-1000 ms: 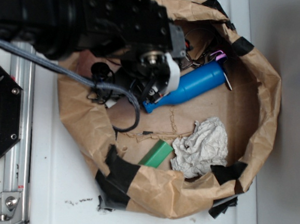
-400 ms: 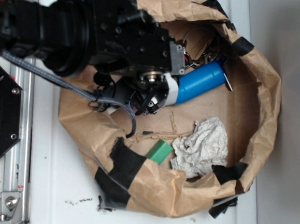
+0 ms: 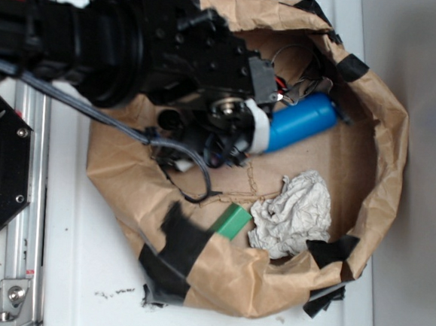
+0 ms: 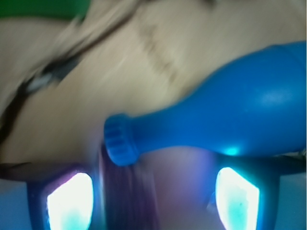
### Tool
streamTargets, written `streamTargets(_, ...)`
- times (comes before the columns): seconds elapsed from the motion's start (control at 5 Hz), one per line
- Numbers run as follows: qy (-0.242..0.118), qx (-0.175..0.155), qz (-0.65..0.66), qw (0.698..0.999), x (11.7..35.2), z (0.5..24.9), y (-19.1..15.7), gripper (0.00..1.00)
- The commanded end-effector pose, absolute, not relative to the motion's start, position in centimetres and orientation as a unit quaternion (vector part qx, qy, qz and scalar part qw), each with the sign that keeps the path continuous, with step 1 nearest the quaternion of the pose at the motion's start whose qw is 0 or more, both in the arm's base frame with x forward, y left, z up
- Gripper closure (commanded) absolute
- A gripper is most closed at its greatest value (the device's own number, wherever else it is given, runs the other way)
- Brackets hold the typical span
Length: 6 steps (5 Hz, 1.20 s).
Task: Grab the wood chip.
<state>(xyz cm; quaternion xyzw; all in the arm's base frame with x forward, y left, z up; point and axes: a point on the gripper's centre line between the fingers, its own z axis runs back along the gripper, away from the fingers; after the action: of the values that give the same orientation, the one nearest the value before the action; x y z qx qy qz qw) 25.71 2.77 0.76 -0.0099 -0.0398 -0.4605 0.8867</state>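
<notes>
Pincer spread open, holding nothing; a blurred dark sliver, probably the wood chip, lies between its fingers; long axis points toward the blue bottle cap.

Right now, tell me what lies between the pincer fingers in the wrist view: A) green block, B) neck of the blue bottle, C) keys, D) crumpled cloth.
B: the blue bottle's capped neck reaches into the gap between the two lit pincer fingers.
</notes>
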Motion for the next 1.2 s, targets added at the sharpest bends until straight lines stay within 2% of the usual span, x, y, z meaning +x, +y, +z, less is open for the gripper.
streamTargets(0.0, -0.047, -0.021, -0.479, 0.877, 24.5, 0.5, 2.3, 0.0)
streamTargets(0.2, -0.043, -0.019, -0.464, 0.884, 24.3, 0.5, 2.5, 1.0)
streamTargets(0.6, -0.035, -0.016, -0.466, 0.884, 24.4, 0.5, 2.4, 1.0)
streamTargets(0.8, -0.023, -0.013, -0.427, 0.904, 24.0, 1.0, 2.8, 1.0)
streamTargets(1.0, -0.047, -0.028, -0.356, 0.933, 23.3, 2.3, 3.5, 0.0)
